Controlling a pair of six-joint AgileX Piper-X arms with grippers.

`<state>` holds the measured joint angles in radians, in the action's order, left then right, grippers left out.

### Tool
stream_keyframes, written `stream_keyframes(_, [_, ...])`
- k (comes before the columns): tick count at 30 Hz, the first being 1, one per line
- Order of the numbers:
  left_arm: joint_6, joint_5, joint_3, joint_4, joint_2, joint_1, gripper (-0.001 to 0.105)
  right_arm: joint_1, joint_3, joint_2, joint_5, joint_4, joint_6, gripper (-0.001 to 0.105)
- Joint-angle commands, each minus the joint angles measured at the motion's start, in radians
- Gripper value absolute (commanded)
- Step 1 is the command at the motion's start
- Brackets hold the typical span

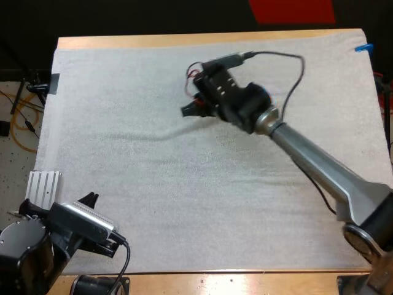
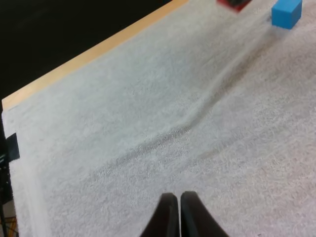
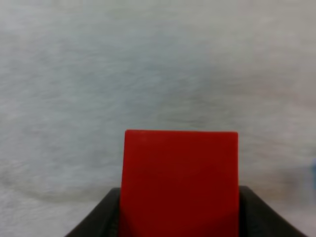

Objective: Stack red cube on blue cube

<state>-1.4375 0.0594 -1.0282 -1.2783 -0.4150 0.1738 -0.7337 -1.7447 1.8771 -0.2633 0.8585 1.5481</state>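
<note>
Red cube [image 3: 180, 182] clamped in right gripper [image 1: 190, 110], upper centre of high view; left gripper [image 1: 90, 199] closed on nothing, lower left.

Red cube [image 3: 180, 182]: bright red, plain and smooth-faced, with straight edges; one square face is seen squarely
Red cube, state: pressed on from both sides by the black fingers of the right gripper [image 3: 180, 217]
Red cube, place: over the white mat [image 2: 148, 123], near the blue cube [image 2: 286, 13] but apart from it; the mat is not touched
Blue cube: bright blue, sharp-edged, set flat on the mat, unheld, its top face left bare
Blue cube, place: toward the mat's far side
</note>
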Motion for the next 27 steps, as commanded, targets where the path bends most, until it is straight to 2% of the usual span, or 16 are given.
stream_keyframes(1, [0.010, 0.005, -0.002, -0.002, -0.011, 0.000, 0.000, 0.027, -0.008, -0.033, -0.012, 0.028, 0.013, 0.017])
stream_keyframes(8, [0.022, 0.033, -0.002, 0.009, -0.040, 0.008, 0.000, 0.183, -0.008, -0.074, -0.004, 0.063, 0.059, 0.017])
stream_keyframes(13, [0.026, 0.033, 0.002, 0.019, -0.076, 0.018, 0.000, 0.285, 0.011, -0.074, 0.053, 0.035, 0.075, 0.017])
stream_keyframes(20, [0.022, 0.035, 0.001, 0.046, -0.117, 0.018, 0.000, 0.318, 0.109, -0.071, 0.089, -0.034, 0.143, 0.017])
stream_keyframes(23, [0.022, 0.035, 0.001, 0.046, -0.145, 0.018, 0.000, 0.318, 0.169, -0.071, 0.092, -0.099, 0.164, 0.017])
stream_keyframes(27, [0.022, 0.052, 0.001, 0.064, -0.175, 0.018, 0.000, 0.318, 0.240, -0.071, 0.153, -0.190, 0.204, 0.017])
